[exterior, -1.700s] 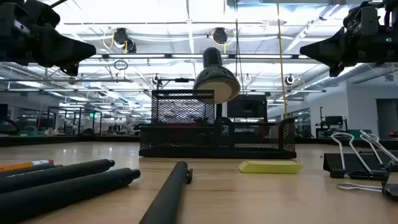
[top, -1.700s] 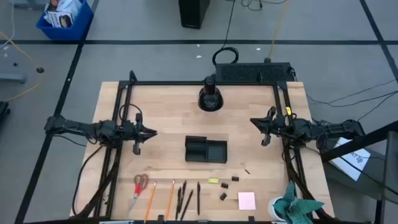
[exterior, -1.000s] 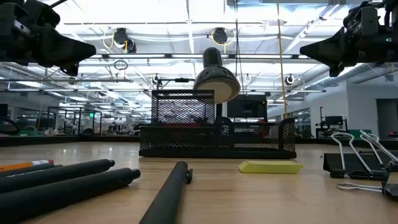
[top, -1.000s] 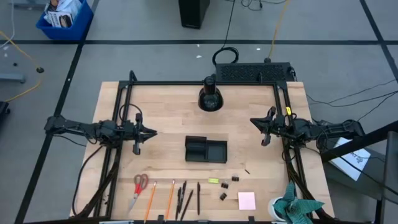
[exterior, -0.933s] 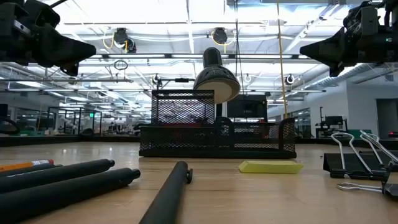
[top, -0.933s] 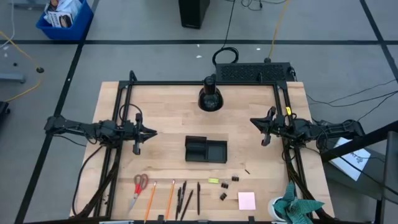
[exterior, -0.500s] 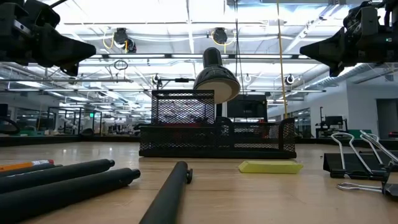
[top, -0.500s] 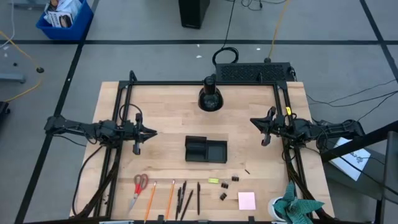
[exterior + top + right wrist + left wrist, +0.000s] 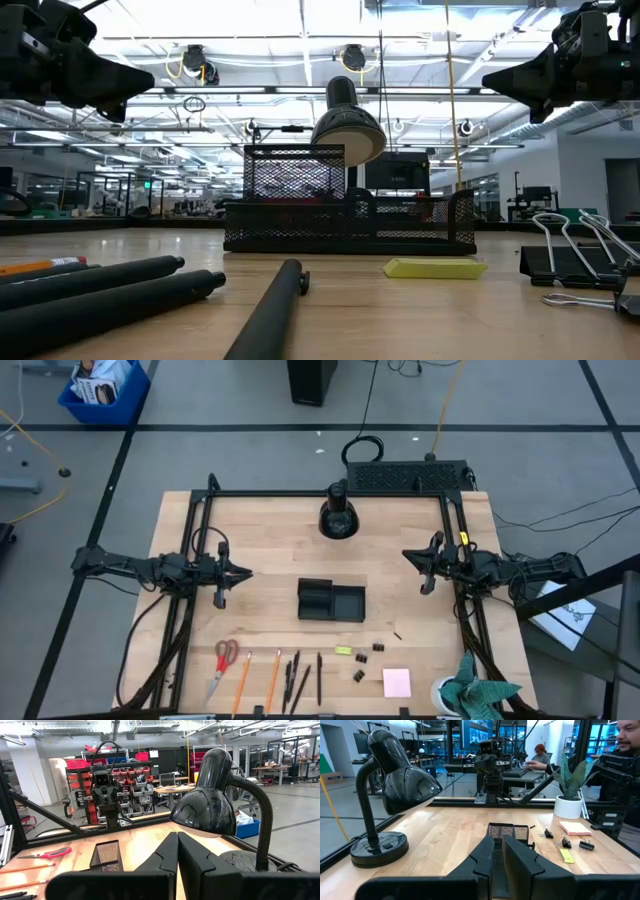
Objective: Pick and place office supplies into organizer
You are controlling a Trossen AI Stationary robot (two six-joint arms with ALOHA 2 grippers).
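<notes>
We judge the supplies light and stiff: scissors (image 9: pixel 224 659), pencils (image 9: pixel 257 682) and pens (image 9: pixel 298 675) lie along the near edge, best pinched mid-shaft, in front of the empty organizer (image 9: pixel 331 601). Left gripper (image 9: pixel 246 572) nearly closed, right gripper (image 9: pixel 406 555) closed, both empty and raised. No writing is readable.

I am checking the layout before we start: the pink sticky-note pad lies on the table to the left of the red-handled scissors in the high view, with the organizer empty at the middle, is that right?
Not quite. In the high view the pink sticky-note pad lies to the right of the red-handled scissors, near the table's right front corner. The organizer does sit at the middle, apparently empty.
</notes>
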